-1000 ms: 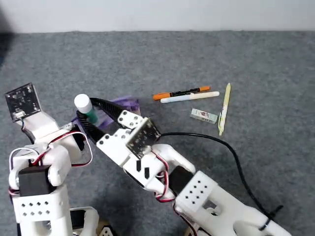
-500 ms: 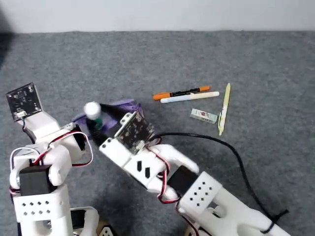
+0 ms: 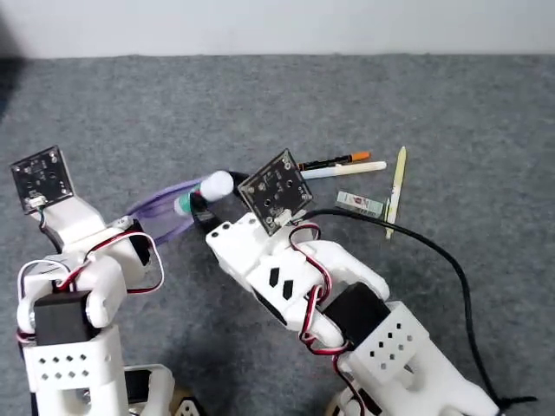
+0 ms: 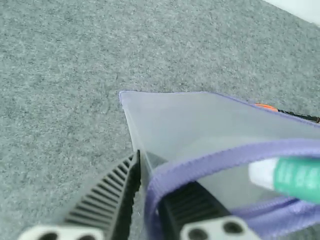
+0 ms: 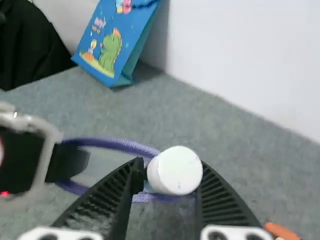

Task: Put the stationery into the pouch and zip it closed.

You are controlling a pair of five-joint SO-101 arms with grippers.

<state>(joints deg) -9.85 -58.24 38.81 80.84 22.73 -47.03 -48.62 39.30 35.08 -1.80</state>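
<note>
Right gripper [image 5: 169, 174] part open around white-capped green glue stick [image 3: 206, 191] at translucent purple-trimmed pouch [image 4: 200, 130] mouth; left gripper [image 4: 148, 175] pinching pouch edge.

No lettering can be read anywhere. The small box [image 3: 359, 204] bears print too small to make out. So does the blue bag [image 5: 116, 37].

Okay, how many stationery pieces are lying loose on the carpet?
4: orange marker and white pen side by side, small box next to the yellow pen. The right arm may hide others.
</note>
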